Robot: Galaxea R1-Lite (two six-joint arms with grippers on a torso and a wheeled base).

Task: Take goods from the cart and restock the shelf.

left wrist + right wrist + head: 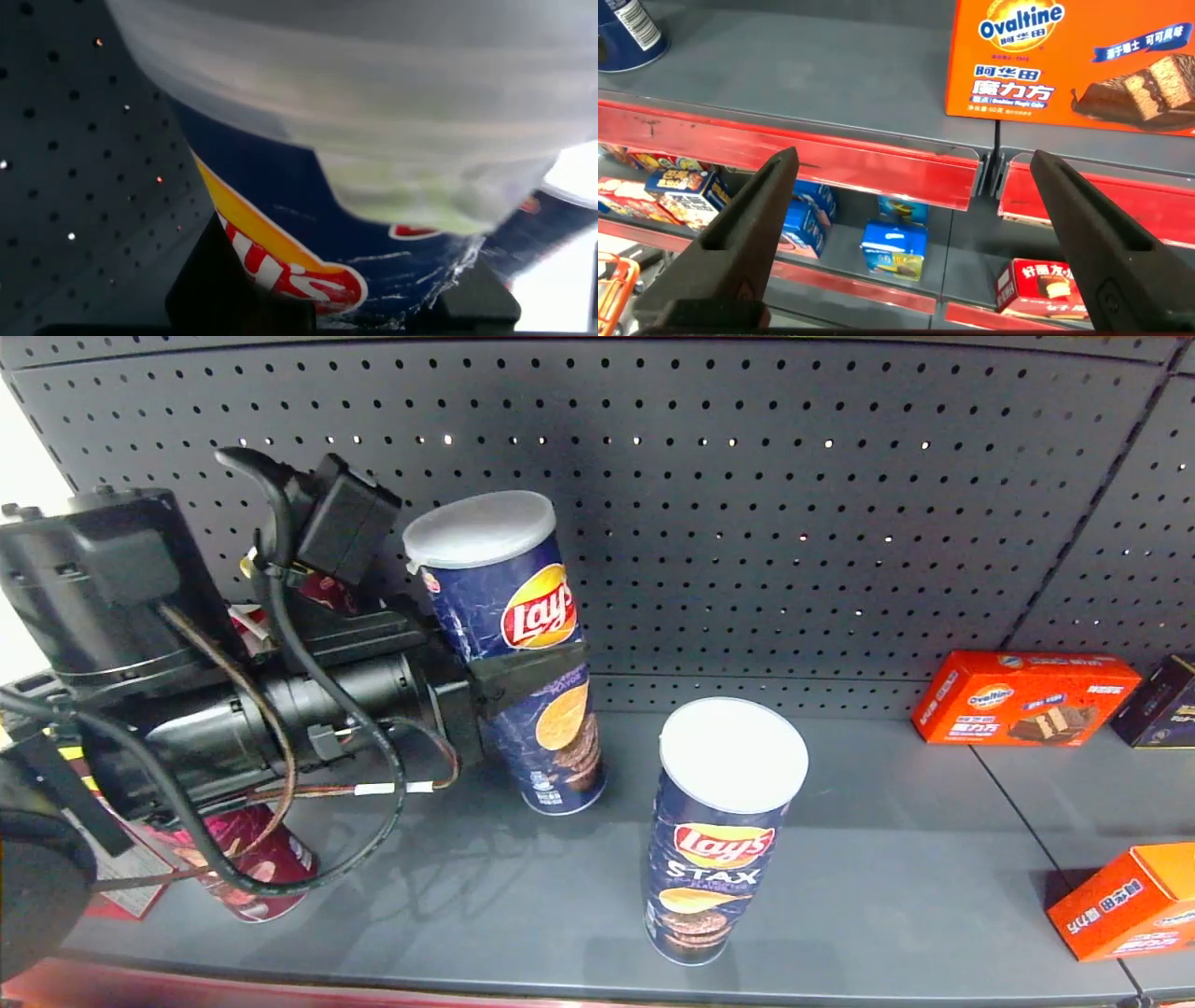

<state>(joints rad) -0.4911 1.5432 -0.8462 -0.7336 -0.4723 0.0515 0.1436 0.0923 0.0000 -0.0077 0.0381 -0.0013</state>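
Left gripper [527,677] is seen closed on a blue chip can [504,588], its dark fingers clamped across the middle of the cylinder's wall. The can's long axis is held near vertical but slightly tilted. Its translucent plastic lid is uppermost, toward 11 o'clock, and its base is toward 5 o'clock, down at the shelf deck [887,859]. Whether the base touches the deck cannot be told. In the left wrist view the lid's rim is shown close up, with glossy blue printed wall beneath it.

A second blue can [724,831], also a smooth cylinder with a pale flat lid, is stood upright on the deck at 4 o'clock from the held one, apart from it. A dark red can [266,868] is seen at 7 o'clock, partly hidden under the left arm. The deck is matte grey metal, backed by a perforated grey panel [794,476]. One orange cardboard box [1022,695] is laid at 3 o'clock by the panel, and another orange box [1120,901] at 4 o'clock by the front edge.

Right gripper [915,252] is held wide open with nothing between its black wedge-shaped fingers, facing a red shelf-edge strip [831,140].
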